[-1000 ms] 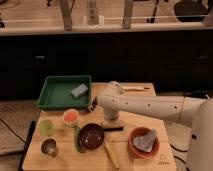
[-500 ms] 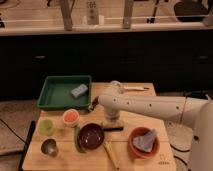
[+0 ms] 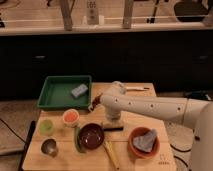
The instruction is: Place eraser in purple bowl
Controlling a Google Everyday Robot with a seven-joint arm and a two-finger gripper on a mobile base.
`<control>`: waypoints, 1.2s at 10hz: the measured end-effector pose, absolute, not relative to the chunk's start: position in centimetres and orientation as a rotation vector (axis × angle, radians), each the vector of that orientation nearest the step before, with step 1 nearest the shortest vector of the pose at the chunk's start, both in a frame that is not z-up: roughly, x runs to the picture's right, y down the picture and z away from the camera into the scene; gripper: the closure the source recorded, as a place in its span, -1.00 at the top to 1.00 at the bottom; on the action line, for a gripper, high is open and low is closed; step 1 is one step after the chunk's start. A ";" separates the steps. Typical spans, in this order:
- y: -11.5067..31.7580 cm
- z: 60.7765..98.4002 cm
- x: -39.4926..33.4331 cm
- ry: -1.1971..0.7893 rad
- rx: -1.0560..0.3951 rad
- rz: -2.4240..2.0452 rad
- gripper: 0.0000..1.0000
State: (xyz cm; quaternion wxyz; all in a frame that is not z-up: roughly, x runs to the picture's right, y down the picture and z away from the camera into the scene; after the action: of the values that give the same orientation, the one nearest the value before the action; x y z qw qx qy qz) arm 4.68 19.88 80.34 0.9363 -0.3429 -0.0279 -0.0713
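The eraser (image 3: 113,127) is a small flat dark block with a tan top, lying on the wooden table just right of the purple bowl (image 3: 91,136). The bowl is round and dark maroon with a glossy brownish inside, and it looks empty. My white arm reaches in from the right. The gripper (image 3: 112,119) points down directly over the eraser, at or just above its top. Whether it touches the eraser is hidden.
A green tray (image 3: 55,95) at the back left holds a grey-blue block (image 3: 79,91). A white cup with orange contents (image 3: 71,116), a green cup (image 3: 46,126) and a metal cup (image 3: 49,146) stand left of the bowl. An orange-brown bowl with grey cloth (image 3: 144,141) sits at the right. A green vegetable (image 3: 77,139) and a yellow stick (image 3: 111,152) lie near the bowl.
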 end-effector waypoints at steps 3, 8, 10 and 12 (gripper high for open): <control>19.9 80.6 5.2 -0.059 -0.697 -0.146 0.60; 21.2 82.3 5.5 -0.064 -0.719 -0.152 0.59; 22.1 83.4 5.6 -0.060 -0.732 -0.154 0.26; 22.3 83.9 5.8 -0.057 -0.731 -0.154 -0.16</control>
State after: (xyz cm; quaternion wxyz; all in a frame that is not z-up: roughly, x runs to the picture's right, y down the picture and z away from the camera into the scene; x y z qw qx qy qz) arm 5.76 22.28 83.93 0.9307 -0.3569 -0.0277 -0.0751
